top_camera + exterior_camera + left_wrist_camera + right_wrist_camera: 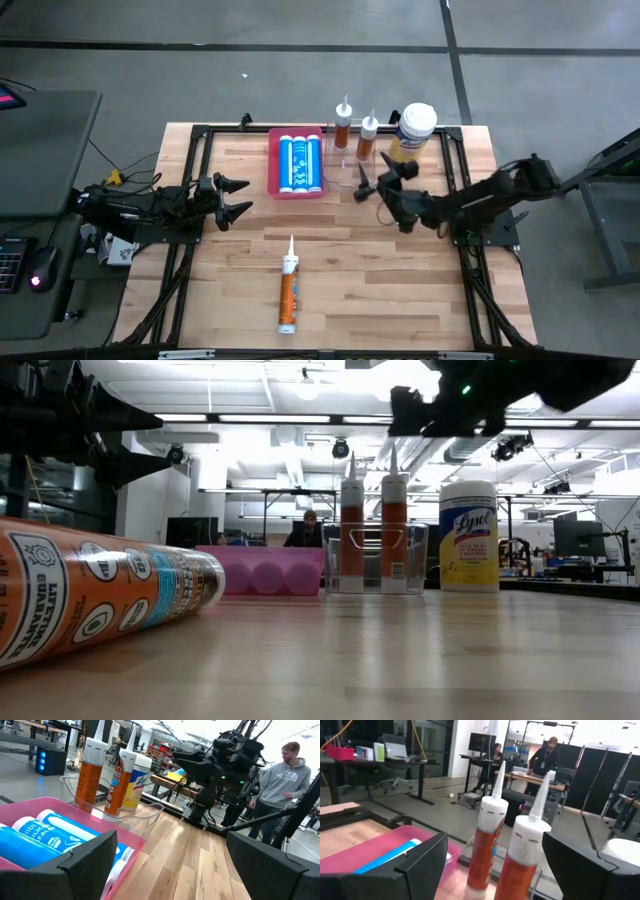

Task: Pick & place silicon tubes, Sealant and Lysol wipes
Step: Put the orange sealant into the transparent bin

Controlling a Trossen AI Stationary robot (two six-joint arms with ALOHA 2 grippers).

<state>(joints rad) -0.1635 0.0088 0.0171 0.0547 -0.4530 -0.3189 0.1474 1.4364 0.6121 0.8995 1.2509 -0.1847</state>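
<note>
The right gripper (362, 185) hangs with its fingers spread wide and empty, just in front of the clear plastic container (356, 152) where two orange caulk cartridges (344, 125) stand upright, probably lined up for a reach. Beside that container stands the squat Lysol wipes canister (413, 131) (one only). A pink tray (297, 163) holds three blue sealant tubes (300, 163). A third orange cartridge (288, 287) lies loose near the table's front edge. The left gripper (233, 199), equally wide and empty, waits left of the tray.

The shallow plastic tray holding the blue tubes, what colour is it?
Pink, clearest in the high view.
</note>
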